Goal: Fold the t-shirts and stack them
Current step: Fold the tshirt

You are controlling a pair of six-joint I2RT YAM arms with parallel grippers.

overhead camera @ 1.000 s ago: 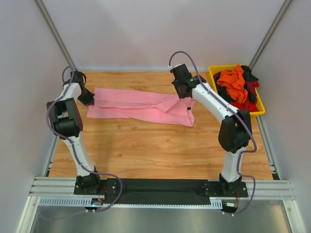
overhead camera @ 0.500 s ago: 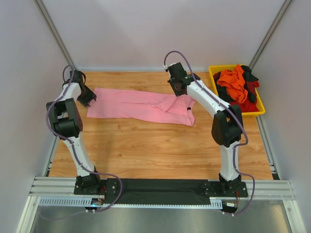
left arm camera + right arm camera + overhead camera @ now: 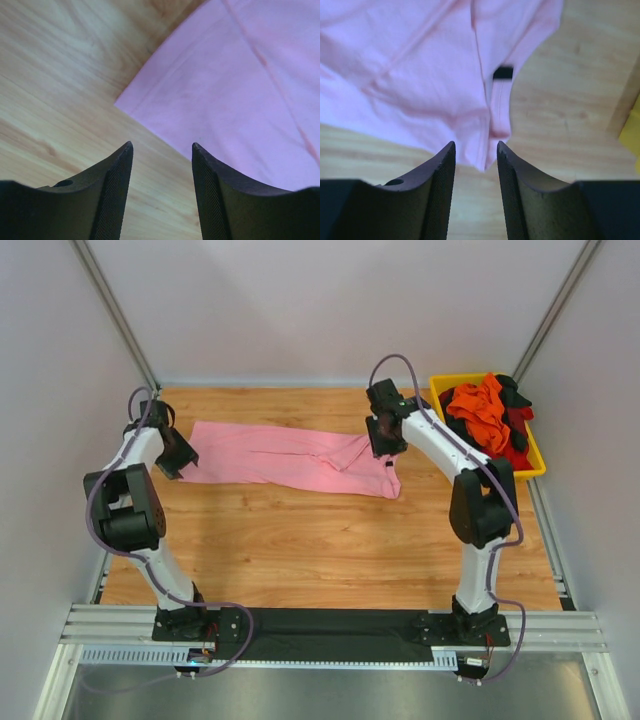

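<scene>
Pink shirt (image 3: 290,458) lies flat on the table (image 3: 330,540) toward 12 o'clock; both jaws part-open, empty.
To fold well, left jaws should straddle its 9 o'clock corner, right jaws its 3 o'clock hem.

Flat t-shirt (image 3: 290,458) on desk (image 3: 320,540), bin (image 3: 450,378) at right.
At its ends, left tool (image 3: 178,462) and right tool (image 3: 385,445); other t-shirts (image 3: 485,415) in the bin.

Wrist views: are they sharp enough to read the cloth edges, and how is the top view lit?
Right wrist: smeared, the pink t-shirt seams soft, its black tag only a dark patch. Left wrist: clearer, the shirt's corner edge crisp, the left pincer only a plain dark shape. Top external: sharp, even light, no glare.
</scene>
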